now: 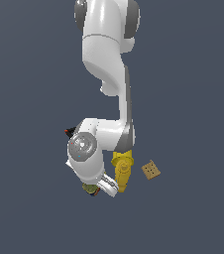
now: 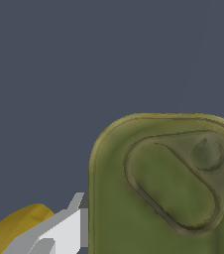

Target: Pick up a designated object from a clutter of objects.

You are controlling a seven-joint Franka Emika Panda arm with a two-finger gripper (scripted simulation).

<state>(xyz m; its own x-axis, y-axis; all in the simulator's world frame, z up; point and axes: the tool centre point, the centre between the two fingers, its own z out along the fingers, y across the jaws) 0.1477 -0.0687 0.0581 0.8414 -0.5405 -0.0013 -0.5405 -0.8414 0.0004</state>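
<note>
The designated object, a flat olive-green tin (image 1: 89, 188), lies at the lower end of the clutter of objects, partly under the arm's hand. My gripper (image 1: 99, 188) is right at it, between the tin and the yellow bottle (image 1: 122, 171). In the wrist view the tin's green face (image 2: 168, 193) is very close and runs out of the picture. One grey finger (image 2: 72, 225) stands against the tin's edge, with the yellow bottle (image 2: 15, 228) just behind it. The other finger does not show, so the jaws' state is unclear.
A tan square wooden block lies on the exterior view's right of the bottle. A black clamp with red tips (image 1: 70, 132) peeks out from behind the arm's wrist. The white arm covers much of the clutter.
</note>
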